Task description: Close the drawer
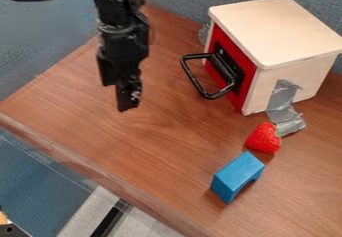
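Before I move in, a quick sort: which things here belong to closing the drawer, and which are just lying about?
For the job:
- red drawer front
- black handle on it
- wooden box that houses the drawer
- claw, over the table left of the handle in the picture

Just lying about:
- strawberry
- blue arch block

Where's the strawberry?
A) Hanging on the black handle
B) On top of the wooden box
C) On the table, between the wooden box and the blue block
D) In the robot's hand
C: the strawberry sits on the table, with the wooden box on one side and the blue block on the other.
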`<state>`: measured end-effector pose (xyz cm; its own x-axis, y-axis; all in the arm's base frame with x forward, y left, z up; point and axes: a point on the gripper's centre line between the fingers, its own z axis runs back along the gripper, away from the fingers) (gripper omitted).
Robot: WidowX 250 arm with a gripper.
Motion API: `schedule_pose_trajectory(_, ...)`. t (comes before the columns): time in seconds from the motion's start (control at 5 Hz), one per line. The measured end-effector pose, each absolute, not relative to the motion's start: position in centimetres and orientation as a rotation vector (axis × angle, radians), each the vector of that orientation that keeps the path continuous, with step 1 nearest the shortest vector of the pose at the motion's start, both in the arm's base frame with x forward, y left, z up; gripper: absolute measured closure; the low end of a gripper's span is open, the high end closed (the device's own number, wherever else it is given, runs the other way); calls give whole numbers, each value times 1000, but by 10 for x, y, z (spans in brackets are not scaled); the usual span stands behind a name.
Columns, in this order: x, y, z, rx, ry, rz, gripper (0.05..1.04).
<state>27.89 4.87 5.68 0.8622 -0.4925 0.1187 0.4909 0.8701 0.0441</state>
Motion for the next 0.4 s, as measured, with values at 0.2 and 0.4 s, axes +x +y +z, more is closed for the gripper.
schedule_pose_trajectory(0.2,273,53,67,-19,-144,-505,83)
schedule_pose_trajectory(0.4,265,57,73,-15,-137,-501,83)
